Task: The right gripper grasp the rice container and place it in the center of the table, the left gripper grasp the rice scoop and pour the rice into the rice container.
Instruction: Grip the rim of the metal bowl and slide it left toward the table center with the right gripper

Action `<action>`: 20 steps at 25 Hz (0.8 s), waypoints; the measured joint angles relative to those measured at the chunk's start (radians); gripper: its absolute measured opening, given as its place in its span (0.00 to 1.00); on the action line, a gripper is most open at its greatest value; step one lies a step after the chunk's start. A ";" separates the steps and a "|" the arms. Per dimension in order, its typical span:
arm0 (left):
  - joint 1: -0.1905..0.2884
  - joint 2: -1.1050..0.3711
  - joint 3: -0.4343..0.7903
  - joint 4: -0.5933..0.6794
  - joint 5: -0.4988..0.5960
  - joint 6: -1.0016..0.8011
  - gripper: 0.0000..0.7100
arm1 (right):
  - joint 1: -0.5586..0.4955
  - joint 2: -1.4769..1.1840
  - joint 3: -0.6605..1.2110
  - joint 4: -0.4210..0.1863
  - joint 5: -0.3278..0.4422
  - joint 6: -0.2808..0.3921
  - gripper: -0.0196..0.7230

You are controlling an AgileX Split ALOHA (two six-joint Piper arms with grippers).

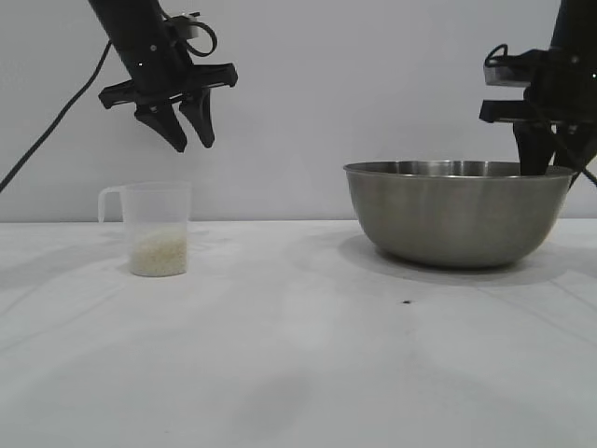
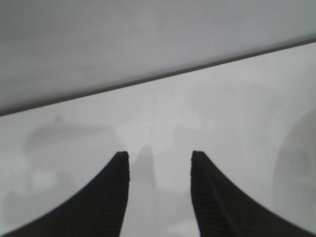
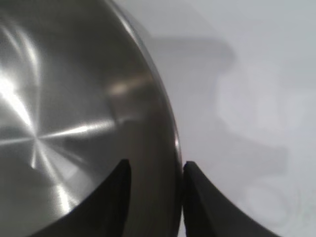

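The rice container (image 1: pixel 457 219), a wide steel bowl, stands on the white table (image 1: pixel 298 364) at the right. My right gripper (image 1: pixel 546 161) reaches down over its far right rim. In the right wrist view the right gripper (image 3: pixel 155 163) straddles the rice container (image 3: pixel 64 98): one finger inside, one outside against the rim, with a gap still showing on the inner side. The rice scoop (image 1: pixel 159 229), a clear plastic cup with a side handle, stands at the left holding rice (image 1: pixel 159 254). My left gripper (image 1: pixel 194 147) hangs open above the scoop, apart from it, with nothing between its fingers (image 2: pixel 118 187).
A plain grey wall runs behind the table. A small dark speck (image 1: pixel 407 301) lies on the tabletop in front of the bowl. Bare tabletop stretches between the scoop and the bowl and across the whole front.
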 joint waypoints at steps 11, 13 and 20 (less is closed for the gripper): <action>0.000 0.000 0.000 0.007 0.023 0.000 0.36 | 0.125 -0.019 0.058 0.001 0.044 0.009 0.03; 0.000 0.000 0.000 0.009 0.022 0.000 0.36 | 0.154 -0.043 0.107 0.001 0.029 0.010 0.03; 0.000 -0.012 0.000 0.009 0.024 0.000 0.36 | 0.202 -0.140 0.286 0.011 -0.056 0.012 0.03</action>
